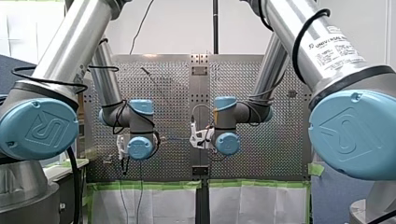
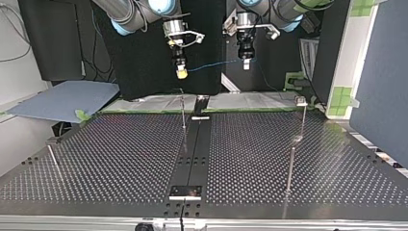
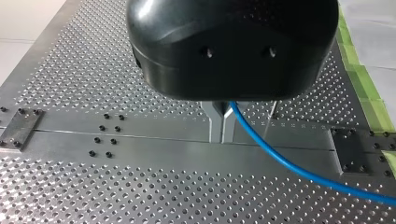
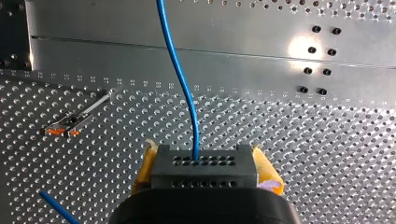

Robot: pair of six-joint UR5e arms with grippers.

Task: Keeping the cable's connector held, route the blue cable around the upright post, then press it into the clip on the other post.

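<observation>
The blue cable (image 2: 216, 64) hangs in a shallow line between my two grippers, high above the table. In the left wrist view my left gripper (image 3: 222, 133) has its metal fingers (image 3: 215, 122) shut on the blue cable (image 3: 280, 161), which trails off to one side. My left gripper (image 2: 246, 62) is at the top view's right, my right gripper (image 2: 181, 72) at its left. In the right wrist view my right gripper (image 4: 204, 163), with yellow pads (image 4: 145, 168), is shut on the black connector (image 4: 204, 171); the cable (image 4: 180, 79) leaves it straight ahead. A thin upright post (image 2: 183, 113) stands below them.
A post with a clip on top (image 2: 301, 113) and another thin post (image 2: 290, 166) stand at the top view's right, a leaning rod (image 2: 54, 161) at its left. A small orange-marked part (image 4: 70, 126) shows on the perforated table (image 2: 120, 159) below my right gripper.
</observation>
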